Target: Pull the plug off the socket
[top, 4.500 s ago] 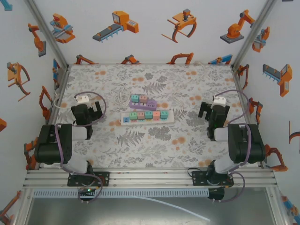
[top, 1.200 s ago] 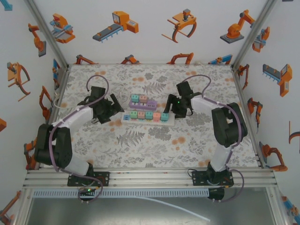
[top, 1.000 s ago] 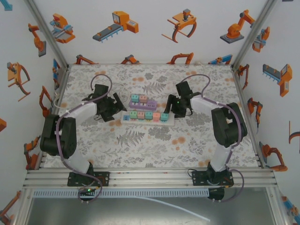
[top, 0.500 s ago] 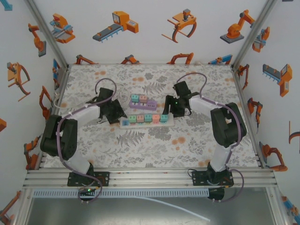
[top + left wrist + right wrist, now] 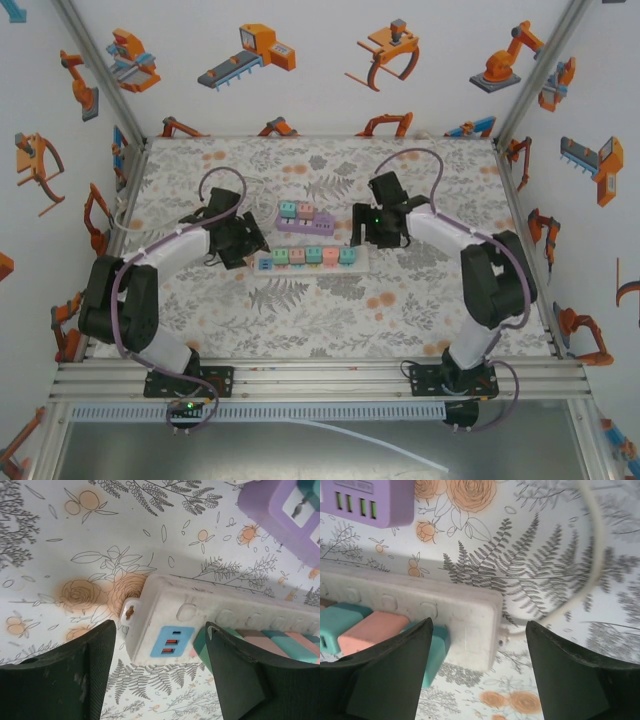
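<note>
A white power strip [image 5: 264,264] lies mid-table with several coloured plugs [image 5: 314,256] in a row in its sockets. My left gripper [image 5: 250,248] is open and straddles its left end, where a blue USB panel [image 5: 172,641] sits between the two fingers [image 5: 95,670]. Teal and pink plugs [image 5: 280,639] lie just past the right finger. My right gripper [image 5: 365,232] is open astride the strip's right end [image 5: 470,615]. A teal plug [image 5: 436,652] is beside its left finger, with a pink plug [image 5: 375,627] further left. Neither gripper holds anything.
A purple power strip [image 5: 305,218] with its own plugs lies just behind the white one, close to both grippers [image 5: 285,515] [image 5: 367,500]. The white strip's cord [image 5: 590,570] loops away to the right. Enclosure walls surround the floral table [image 5: 330,320].
Both arms came in from the table's sides. Over the last second the grippers closed in on the strip's two ends, and the strip shifted slightly toward the near side.
</note>
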`<state>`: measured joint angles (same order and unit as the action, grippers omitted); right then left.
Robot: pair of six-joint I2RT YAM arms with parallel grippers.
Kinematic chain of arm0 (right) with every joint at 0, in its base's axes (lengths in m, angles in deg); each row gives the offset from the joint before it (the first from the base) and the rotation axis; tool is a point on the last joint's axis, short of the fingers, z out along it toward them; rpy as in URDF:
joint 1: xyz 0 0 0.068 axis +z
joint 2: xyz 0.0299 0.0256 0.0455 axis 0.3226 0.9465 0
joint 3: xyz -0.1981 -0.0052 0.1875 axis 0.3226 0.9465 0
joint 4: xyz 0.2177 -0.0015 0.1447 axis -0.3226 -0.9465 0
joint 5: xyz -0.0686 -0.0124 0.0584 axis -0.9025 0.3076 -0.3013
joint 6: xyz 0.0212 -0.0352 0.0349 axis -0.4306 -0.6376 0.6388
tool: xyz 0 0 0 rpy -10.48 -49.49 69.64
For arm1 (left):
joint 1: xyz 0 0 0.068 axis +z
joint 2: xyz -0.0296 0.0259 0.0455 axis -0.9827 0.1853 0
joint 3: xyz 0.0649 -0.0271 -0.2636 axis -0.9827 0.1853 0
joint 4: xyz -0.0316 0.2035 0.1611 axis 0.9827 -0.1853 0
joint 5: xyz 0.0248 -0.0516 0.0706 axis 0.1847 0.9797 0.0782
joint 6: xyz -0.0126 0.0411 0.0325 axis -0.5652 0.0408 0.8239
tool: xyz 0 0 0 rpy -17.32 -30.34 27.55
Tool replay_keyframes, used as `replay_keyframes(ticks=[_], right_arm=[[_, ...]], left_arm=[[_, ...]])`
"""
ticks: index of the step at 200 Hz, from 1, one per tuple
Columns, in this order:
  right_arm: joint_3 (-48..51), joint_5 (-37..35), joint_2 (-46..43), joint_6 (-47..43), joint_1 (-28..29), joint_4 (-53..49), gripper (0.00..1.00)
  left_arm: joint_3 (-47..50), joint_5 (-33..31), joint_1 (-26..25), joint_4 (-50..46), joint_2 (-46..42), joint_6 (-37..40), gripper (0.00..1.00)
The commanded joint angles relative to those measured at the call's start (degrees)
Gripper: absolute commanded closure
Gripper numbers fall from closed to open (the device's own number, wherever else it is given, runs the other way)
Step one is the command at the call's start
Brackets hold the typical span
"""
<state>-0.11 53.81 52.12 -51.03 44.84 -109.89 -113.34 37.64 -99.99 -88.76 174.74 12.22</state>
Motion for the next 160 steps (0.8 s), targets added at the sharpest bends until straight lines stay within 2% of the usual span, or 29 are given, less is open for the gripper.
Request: replay_keyframes(ticks=[1,28,44,73,84,100,131,160], right_arm=[[-2.99,-3.06,-6.50,-8.85,0.08,-0.40,0.27],[2.48,8.35,-13.36,-24.02,0.17,7.35,0.25],[9.21,13.64,-17.84,-33.20,0.43,16.22,0.23],[22.89,24.43,-25.09,-59.52,0.88,31.12,0.22],[24.47,25.29,-25.43,-64.68,0.87,33.70,0.22],[21.52,24.53,-23.77,-66.69,0.87,30.22,0.25],[16.02,32.53,-19.24,-77.53,1.59,18.18,0.29],[12.92,32.02,-15.33,-81.74,3.80,11.90,0.28]], left_arm=[[-1.35,-2.99,-0.12,-3.75,-4.11,2.08,0.33],[-1.30,-1.90,-0.14,-4.77,-4.07,2.66,0.33],[-0.83,-0.12,-0.14,-3.61,-3.39,2.90,0.33],[-0.73,0.31,-0.13,-3.26,-1.96,3.84,0.33],[-0.64,0.32,-0.16,-3.01,-1.46,3.95,0.33],[-0.88,1.04,-0.13,-3.06,-0.45,4.20,0.33],[-1.07,1.47,-0.16,-3.29,0.41,4.09,0.33],[-0.45,1.36,-0.15,-3.30,0.27,3.65,0.33]])
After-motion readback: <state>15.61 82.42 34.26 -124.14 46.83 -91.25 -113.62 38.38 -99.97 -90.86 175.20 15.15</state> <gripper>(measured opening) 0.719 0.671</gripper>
